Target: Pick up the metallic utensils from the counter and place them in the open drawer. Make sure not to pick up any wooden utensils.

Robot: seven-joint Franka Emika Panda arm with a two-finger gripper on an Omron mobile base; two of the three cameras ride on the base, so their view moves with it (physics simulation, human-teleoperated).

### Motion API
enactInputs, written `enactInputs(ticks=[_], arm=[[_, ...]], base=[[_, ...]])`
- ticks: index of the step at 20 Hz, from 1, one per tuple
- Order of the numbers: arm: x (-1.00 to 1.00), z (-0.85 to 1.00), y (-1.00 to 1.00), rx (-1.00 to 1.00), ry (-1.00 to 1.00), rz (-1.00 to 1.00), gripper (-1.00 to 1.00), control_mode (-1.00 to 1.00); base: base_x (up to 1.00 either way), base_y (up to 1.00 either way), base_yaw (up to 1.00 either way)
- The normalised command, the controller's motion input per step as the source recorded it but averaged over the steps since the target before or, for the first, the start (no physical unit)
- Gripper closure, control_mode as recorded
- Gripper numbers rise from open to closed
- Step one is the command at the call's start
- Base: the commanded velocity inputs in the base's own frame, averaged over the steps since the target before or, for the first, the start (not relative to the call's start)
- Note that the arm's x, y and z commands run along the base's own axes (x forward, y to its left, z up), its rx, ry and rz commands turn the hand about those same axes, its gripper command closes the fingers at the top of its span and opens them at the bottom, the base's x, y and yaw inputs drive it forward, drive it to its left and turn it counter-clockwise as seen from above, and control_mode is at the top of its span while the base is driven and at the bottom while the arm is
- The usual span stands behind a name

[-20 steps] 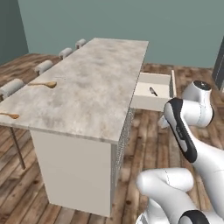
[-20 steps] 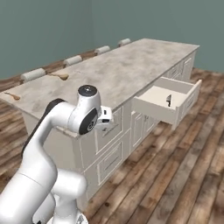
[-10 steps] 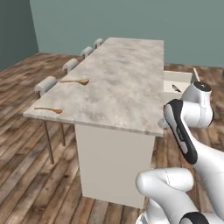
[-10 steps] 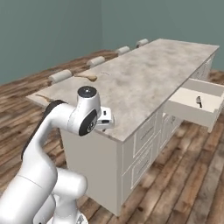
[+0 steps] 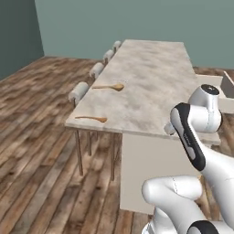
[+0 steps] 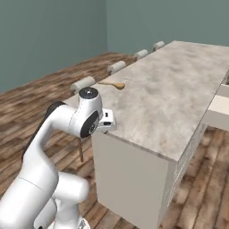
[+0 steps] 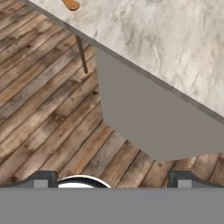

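On counter (image 5: 151,82), wooden spoon (image 5: 109,86) (stick (image 5: 91,119) nearby)

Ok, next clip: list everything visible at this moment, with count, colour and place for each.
counter: one, beige-grey veined marble top with grey sides, long island running away from the base.
wooden spoon: one, light tan, on the counter near its left edge, about midway along.
wooden stick utensil: one, orange-brown, on the counter's near left corner.
stools: several, pale rounded seats in a row along the counter's left side.
drawer: one, beige-cream, pulled open on the counter's right side, cut by the frame edge; contents cannot be seen.
floor: brown wooden planks.
walls: teal-grey.
arm: one, white with dark joints, at the counter's near end.
gripper: one, dark fingertips spread apart, nothing between them.
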Motion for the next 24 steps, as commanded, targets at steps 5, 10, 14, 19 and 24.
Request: enactInputs(ticks=[5, 10, 14, 19, 24], arm=[[0.0, 0.0, 0.0, 0.0, 0.0, 0.0, -1.0, 1.0], [0.0, 0.0, 0.0, 0.0, 0.0, 0.0, -1.0, 1.0], [0.0, 0.0, 0.0, 0.0, 0.0, 0.0, -1.0, 1.0], [0.0, 0.0, 0.0, 0.0, 0.0, 0.0, -1.0, 1.0], [0.0, 0.0, 0.0, 0.0, 0.0, 0.0, -1.0, 1.0]], base=[[0.12, 1.0, -0.3], [0.0, 1.0, -0.34], [0.0, 1.0, -0.36], [0.0, 1.0, -0.42], [0.07, 1.0, -0.48]])
